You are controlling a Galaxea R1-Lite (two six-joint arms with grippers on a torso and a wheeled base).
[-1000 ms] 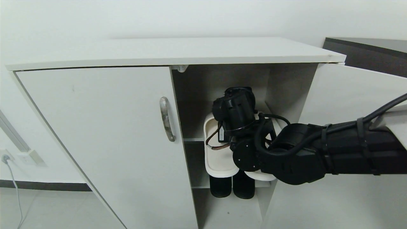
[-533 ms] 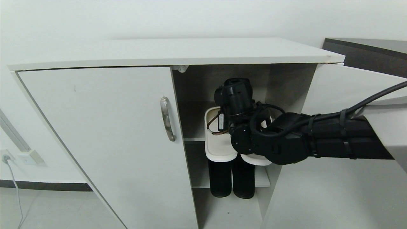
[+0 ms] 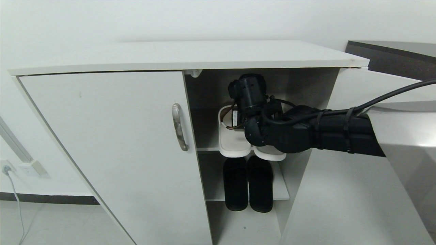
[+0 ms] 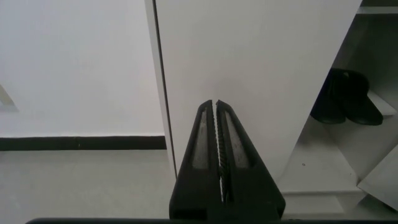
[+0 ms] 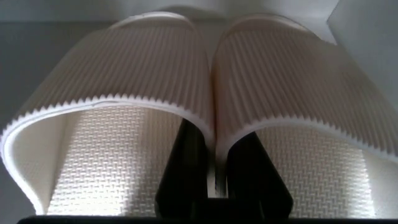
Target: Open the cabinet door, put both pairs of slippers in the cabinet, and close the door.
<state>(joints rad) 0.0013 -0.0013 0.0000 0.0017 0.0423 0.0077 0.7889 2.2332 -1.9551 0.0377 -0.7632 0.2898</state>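
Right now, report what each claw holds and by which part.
Right claw: the white slippers, pinched together at the adjoining inner sides of their straps. Left claw: shut, holding nothing.

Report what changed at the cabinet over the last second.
The right gripper, clamped on the white slippers, carried them up and deeper into the cabinet, to the upper shelf. The black slippers stayed on the lower shelf; the left door stayed shut, the right door open.
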